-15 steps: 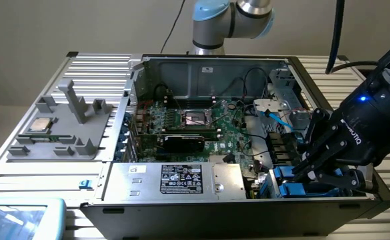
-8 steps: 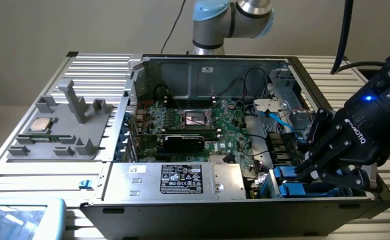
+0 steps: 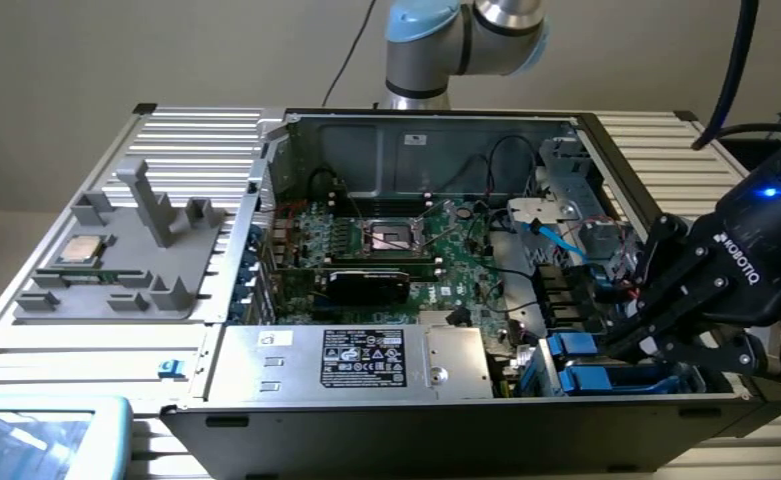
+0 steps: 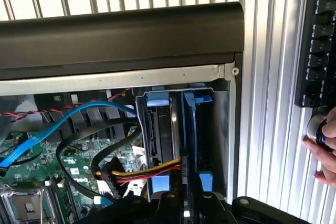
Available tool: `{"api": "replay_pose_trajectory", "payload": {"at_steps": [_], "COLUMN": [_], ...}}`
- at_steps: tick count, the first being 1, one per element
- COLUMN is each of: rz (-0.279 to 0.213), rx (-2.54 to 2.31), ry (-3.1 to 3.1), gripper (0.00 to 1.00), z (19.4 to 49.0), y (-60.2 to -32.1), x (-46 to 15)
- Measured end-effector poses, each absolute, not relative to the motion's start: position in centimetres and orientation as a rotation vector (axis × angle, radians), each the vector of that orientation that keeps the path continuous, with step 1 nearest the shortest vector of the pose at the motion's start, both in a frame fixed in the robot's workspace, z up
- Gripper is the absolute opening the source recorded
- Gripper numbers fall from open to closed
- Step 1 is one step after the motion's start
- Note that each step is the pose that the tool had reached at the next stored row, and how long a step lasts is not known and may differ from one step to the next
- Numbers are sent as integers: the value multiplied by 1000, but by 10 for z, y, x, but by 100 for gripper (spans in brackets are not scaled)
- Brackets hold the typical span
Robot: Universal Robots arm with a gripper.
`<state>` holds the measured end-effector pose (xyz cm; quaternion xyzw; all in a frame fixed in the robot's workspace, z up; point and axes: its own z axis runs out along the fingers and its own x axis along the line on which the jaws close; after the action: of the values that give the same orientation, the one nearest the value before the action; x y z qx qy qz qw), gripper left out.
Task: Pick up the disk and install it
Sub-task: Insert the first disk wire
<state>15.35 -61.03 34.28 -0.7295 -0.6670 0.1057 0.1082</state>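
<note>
Computer-case bay (image 4: 227, 129) holds the disk (image 4: 198, 129) on edge; fingers (image 4: 169, 201) seemingly pinch its end.

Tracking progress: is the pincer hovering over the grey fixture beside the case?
No, the pincer is at the blue drive carriers in the case's corner on the exterior view's right, far from the grey fixture.

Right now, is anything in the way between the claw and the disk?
Possibly the power cable. The claw is right at the end of the disk, which already sits in its drive-bay slot beside the case wall. The yellow-and-red power cable runs across the near end of the disk, up to the fingertips.
</note>
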Motion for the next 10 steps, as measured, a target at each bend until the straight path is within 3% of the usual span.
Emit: {"api": "replay_pose_trajectory", "payload": {"at_steps": [10], "rz": [324], "rx": [-2115], "ry": [-1990], "gripper": [16], "z": [341], "y": [-609], "x": [163]}}
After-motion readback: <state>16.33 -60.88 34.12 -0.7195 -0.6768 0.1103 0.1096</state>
